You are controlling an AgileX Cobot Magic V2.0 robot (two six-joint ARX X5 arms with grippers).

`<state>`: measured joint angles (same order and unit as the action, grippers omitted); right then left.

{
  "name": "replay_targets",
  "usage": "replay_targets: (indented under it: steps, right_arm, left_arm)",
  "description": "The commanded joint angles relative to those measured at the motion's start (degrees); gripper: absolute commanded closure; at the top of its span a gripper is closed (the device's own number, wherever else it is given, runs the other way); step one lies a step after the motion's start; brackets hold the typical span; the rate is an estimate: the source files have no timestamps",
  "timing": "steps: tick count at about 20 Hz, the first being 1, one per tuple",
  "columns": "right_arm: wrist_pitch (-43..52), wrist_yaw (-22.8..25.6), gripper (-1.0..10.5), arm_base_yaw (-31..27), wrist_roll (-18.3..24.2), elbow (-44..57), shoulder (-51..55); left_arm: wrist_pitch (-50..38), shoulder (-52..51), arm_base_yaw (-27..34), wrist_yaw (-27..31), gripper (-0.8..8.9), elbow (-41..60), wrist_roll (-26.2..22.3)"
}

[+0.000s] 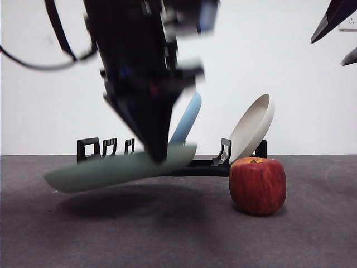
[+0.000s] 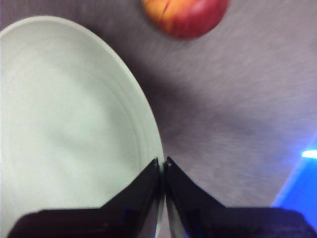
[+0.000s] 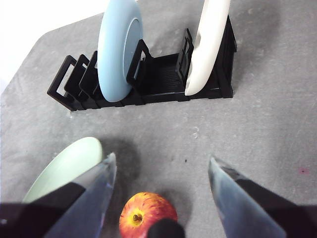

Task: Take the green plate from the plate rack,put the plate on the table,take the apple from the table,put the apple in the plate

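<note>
My left gripper (image 1: 162, 155) is shut on the rim of the green plate (image 1: 111, 170) and holds it tilted, low over the table (image 1: 167, 234), in front of the plate rack (image 1: 195, 166). The left wrist view shows the jaws (image 2: 162, 164) pinching the plate's edge (image 2: 64, 129), with the red apple (image 2: 185, 15) beyond it. The apple (image 1: 257, 185) stands on the table to the right of the plate, in front of the rack. My right gripper (image 3: 162, 159) is open and empty, high above the apple (image 3: 147, 215); the green plate (image 3: 64, 168) and the rack (image 3: 153, 82) also show in its view.
A light blue plate (image 3: 119, 49) and a beige plate (image 3: 208, 44) stand upright in the rack; both also show in the front view, the blue one (image 1: 188, 117) behind my left arm, the beige one (image 1: 252, 127) leaning right. The right arm's tip (image 1: 334, 19) shows at the top right corner.
</note>
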<state>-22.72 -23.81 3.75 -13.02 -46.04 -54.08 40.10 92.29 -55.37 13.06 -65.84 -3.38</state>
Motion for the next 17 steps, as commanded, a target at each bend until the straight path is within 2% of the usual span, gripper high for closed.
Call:
replay_targets:
  steps: [1, 4, 6, 8, 9, 12, 13, 14, 17]
  right_arm:
    - [0.22, 0.20, 6.3, 0.07, 0.42, -0.24, -0.09]
    - [0.20, 0.13, 6.3, 0.07, 0.42, -0.24, -0.09]
    - [-0.15, -0.31, 6.3, 0.09, 0.44, -0.24, -0.09]
    - [-0.74, -0.31, 6.3, 0.20, 0.48, -0.24, -0.09]
    - [-0.74, -0.31, 6.3, 0.28, 0.50, -0.26, -0.09]
    - [-1.11, -0.46, 6.0, 1.70, 1.03, -0.26, -0.26]
    - [-1.18, -1.29, 5.2, 2.32, 1.14, -0.26, -0.42]
    - [-1.20, -2.19, 4.5, 2.91, 1.09, -0.39, -0.72]
    - [-3.63, -1.18, 4.4, 6.82, 3.08, -3.10, -3.17]
  left_arm:
    - [-3.06, 4.63, -0.15, 1.22, 8.23, 0.42, -1.11]
    - [-5.86, 8.48, -0.15, -0.48, 8.22, 0.42, -1.07]
    - [-5.73, 8.66, -0.09, -1.36, 7.80, 0.42, -1.07]
    - [-5.77, 8.44, 0.07, -1.42, 5.01, 0.39, -1.03]
    - [-5.73, 8.41, 0.39, -1.38, 4.31, 0.24, -0.15]
    - [-5.88, 6.23, 0.74, -1.05, 4.36, 0.13, 2.14]
    - [-6.34, 4.20, 0.74, -1.05, 4.36, 0.13, 2.45]
    - [-6.75, 1.44, 0.74, -1.03, 4.36, 0.13, 3.32]
    - [-7.39, -10.75, 0.74, 1.14, 4.36, 0.13, 5.38]
